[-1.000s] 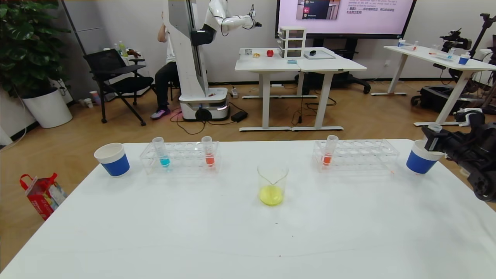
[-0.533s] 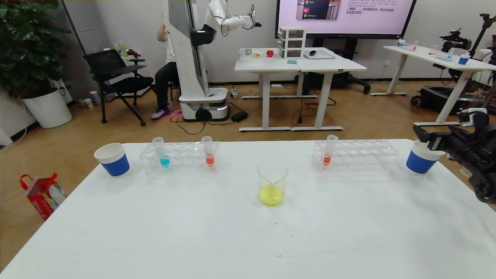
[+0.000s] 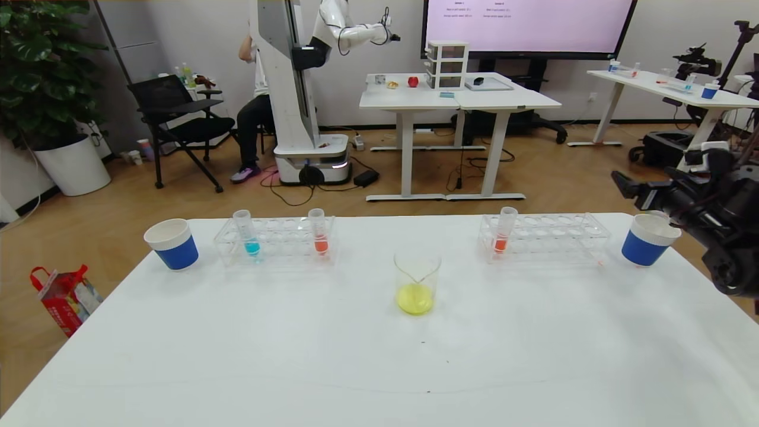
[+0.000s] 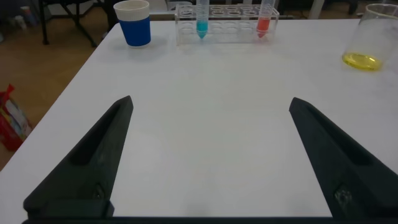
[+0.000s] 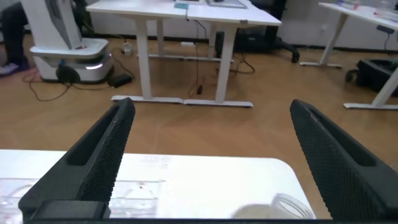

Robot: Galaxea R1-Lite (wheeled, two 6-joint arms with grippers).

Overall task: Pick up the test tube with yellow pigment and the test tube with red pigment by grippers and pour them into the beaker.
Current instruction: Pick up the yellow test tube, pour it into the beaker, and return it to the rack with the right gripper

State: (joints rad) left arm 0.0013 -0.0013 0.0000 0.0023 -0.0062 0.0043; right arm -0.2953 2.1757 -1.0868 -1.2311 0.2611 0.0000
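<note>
The white desk [image 3: 296, 356] carries the beaker [image 3: 417, 283] near its middle, a little toward the far edge, upright with a pool of yellow liquid in its bottom. No tube with yellow liquid shows in any rack.

Toward the far left corner stands a clear rack [image 3: 276, 240] holding a blue-liquid tube [image 3: 247, 233] at its left end and a test tube with red pigment [image 3: 318, 232] toward its right end, both upright. Just left of that rack, at the far left corner, stands a blue-and-white paper cup [image 3: 172, 244]. Toward the far right corner a second clear rack [image 3: 554, 237] holds another red-liquid tube [image 3: 504, 230] upright at its left end. A second paper cup [image 3: 647, 239] stands just right of that rack, at the far right corner.

The right tool [image 3: 630, 188] hangs in the air at the far right corner, above the second paper cup and clear of it. In the right wrist view its fingers [image 5: 93, 162] stand wide apart with nothing between them, the cup's rim just showing below.

The left tool [image 4: 211, 158] sits low over the near left part of the desk, well apart from everything; its fingers [image 4: 93, 155] are spread wide and hold nothing, and bare desk lies between it and the left rack.
</note>
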